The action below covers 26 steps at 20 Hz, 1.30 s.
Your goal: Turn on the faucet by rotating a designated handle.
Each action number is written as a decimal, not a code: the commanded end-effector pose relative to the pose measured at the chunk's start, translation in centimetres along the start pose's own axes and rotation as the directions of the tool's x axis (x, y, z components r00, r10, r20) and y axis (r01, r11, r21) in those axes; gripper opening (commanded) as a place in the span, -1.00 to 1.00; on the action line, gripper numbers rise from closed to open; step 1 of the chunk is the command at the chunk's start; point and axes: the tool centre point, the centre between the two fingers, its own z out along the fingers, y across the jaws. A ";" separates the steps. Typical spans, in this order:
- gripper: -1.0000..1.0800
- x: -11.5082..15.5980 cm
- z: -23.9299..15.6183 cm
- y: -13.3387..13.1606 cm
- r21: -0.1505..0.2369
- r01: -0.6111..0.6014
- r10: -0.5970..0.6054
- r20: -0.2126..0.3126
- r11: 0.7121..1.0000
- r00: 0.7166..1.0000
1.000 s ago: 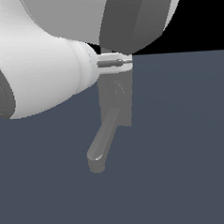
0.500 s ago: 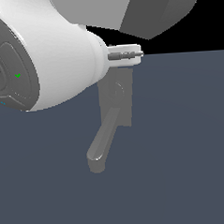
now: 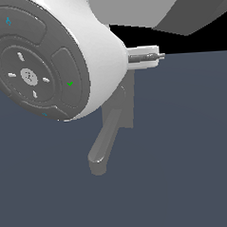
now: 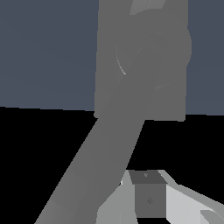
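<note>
**Arm fills my view as the faucet waits behind it**

From the exterior camera I see mostly the arm (image 3: pixel 50 52): a white rounded housing with a dark grey circular end cap, taking up the frame from about 9 o'clock round to 12 o'clock, with a grey link above it toward 1 o'clock. Behind and just below it stands the faucet (image 3: pixel 125 105), matte grey, near the centre of the frame; its flat plate is partly hidden by the housing, and its thick spout (image 3: pixel 104 145) slants down toward 7 o'clock over the dark blue-grey floor (image 3: pixel 184 154). On the wrist camera the plate and its round hub (image 4: pixel 153 48) sit close ahead, with the spout crossing in front. I cannot pick out the handle for certain in either view. The gripper (image 4: pixel 148 197) shows only as a white and grey block at the wrist view's edge; I cannot tell whether its fingers are spread or pressed together.
</note>
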 end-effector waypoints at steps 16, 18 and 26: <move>-1.00 2.5 0.3 -5.1 0.026 -0.011 0.012 -0.001 1.000 1.000; -1.00 2.9 0.3 -5.7 0.028 -0.012 0.012 0.002 1.000 1.000; -1.00 4.2 0.7 -8.1 0.038 -0.013 0.012 0.014 0.999 1.000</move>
